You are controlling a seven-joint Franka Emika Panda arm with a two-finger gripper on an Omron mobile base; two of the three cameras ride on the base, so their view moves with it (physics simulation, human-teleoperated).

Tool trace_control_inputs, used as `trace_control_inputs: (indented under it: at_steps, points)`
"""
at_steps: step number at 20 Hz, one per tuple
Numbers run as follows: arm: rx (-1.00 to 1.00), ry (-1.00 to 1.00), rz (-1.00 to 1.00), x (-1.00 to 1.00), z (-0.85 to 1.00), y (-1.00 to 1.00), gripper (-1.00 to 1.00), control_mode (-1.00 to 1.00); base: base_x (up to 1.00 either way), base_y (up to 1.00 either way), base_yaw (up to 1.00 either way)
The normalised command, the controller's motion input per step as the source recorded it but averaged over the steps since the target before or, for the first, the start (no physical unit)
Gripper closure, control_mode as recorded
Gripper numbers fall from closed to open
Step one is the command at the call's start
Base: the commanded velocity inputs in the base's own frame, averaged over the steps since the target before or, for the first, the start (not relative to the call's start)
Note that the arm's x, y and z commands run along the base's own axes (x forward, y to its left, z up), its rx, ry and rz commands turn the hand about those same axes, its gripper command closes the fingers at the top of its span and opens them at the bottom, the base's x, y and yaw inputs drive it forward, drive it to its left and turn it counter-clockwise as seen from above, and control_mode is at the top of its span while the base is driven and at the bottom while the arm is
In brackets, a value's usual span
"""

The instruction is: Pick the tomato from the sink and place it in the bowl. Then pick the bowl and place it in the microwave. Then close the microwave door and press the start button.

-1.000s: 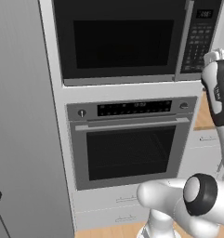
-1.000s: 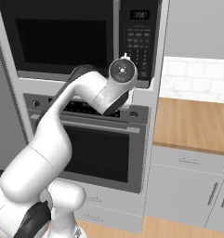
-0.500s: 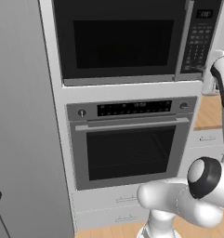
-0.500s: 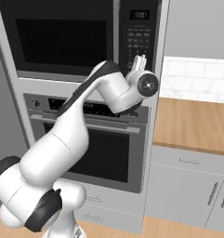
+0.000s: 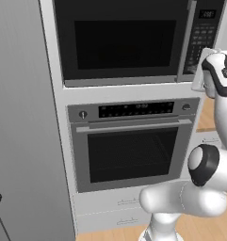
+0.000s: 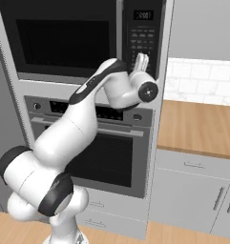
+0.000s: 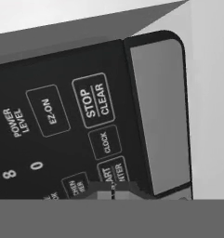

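Our gripper (image 6: 141, 59) is raised against the lower part of the keypad strip (image 6: 143, 38) of the microwave (image 5: 133, 40), its fingertips (image 7: 104, 191) drawn together with no gap between them and nothing held. In the hand view those tips sit right on the START button (image 7: 112, 174), hiding its lower edge, so we read only "ART" and "NTER" on it.

We count one microwave, set in the tall cabinet above one oven (image 5: 133, 141) with its bar handle. The microwave door (image 5: 119, 40) is closed flat, and its dark window gives us no look inside, so we cannot tell where the bowl or the tomato are. In the left base view the white arm is cut off at the right edge.

On the keypad we can read "STOP CLEAR" (image 7: 95, 100), "EZ-ON" (image 7: 47, 111), "CLOCK" (image 7: 105, 142), "POWER LEVEL" and the digits 8 and 0. One lower button's small lettering is too blurred to make out. The display digits in the base views are also too small to read.
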Motion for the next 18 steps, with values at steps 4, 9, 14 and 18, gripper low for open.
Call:
trace_control_inputs:
  at_steps: [4, 9, 14, 18]
  points:
    - [0.00, -0.07, 0.00, 0.51, 0.00, 0.00, 1.00, -1.00, 0.00, 0.00, 0.00]
    - [0.00, -0.04, 0.00, 0.50, 0.00, 0.00, 1.00, -1.00, 0.00, 0.00, 0.00]
    - [0.00, -0.06, 0.00, 0.17, 0.00, 0.00, 1.00, -1.00, 0.00, 0.00, 0.00]
    - [0.00, -0.02, 0.00, 0.23, -0.07, 0.00, 1.00, -1.00, 0.00, 0.00, 0.00]
